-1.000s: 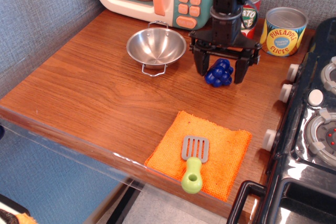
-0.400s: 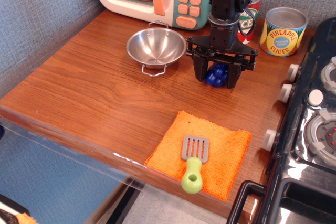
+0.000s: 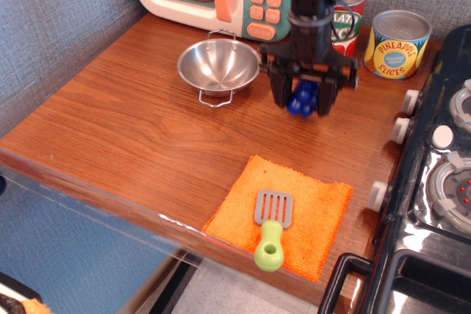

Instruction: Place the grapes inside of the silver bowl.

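Since the earlier frames, the black tool [image 3: 303, 98] had narrowed from a wide straddle and risen slightly, its two fingers now clamped on the grapes [image 3: 302, 98], a glossy blue cluster of rounded bumps. Furthest left on the wood-grain tabletop [image 3: 110, 119] sat the silver bowl [image 3: 218, 65], round, shiny steel with thin wire loop handles, unmoved and holding nothing. The grapes hung just to its right, apart from it, between the blurred fingers. Toward the front edge lay a fuzzy orange cloth [image 3: 305, 215] carrying a grey slotted spatula with a green handle [image 3: 271, 230]. Behind, right of the tool, stood a labelled pineapple can [image 3: 397, 44].
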Controlling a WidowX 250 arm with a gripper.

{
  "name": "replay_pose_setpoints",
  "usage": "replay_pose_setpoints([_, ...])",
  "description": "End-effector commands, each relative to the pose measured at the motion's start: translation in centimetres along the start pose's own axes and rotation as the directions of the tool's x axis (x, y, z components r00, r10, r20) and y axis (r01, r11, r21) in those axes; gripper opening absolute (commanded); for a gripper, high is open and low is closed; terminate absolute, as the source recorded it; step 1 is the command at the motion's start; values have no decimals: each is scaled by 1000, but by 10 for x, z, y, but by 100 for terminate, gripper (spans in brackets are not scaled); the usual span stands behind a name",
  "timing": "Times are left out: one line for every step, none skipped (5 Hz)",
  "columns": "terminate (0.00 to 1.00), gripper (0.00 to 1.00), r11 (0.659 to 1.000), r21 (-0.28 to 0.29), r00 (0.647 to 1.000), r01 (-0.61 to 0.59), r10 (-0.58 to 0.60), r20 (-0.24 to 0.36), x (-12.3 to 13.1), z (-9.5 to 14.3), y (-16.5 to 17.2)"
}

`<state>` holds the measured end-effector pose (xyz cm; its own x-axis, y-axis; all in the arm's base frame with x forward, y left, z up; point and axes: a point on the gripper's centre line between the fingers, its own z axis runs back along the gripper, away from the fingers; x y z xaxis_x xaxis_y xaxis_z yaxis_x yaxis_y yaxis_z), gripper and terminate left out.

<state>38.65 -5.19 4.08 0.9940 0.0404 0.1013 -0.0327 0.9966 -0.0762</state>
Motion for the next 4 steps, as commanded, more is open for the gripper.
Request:
replay_pose_setpoints([0,0,999,10,981,-43,40,192,-4,97,28])
replay_pose_setpoints([0,0,985,77,972,-153,137,189,-18,104,68])
replay_pose_setpoints([0,0,977,80,969,-200,185,165,-18,92,97])
replay_pose_setpoints([0,0,975,75,970,-208,196,143,-11,82,106])
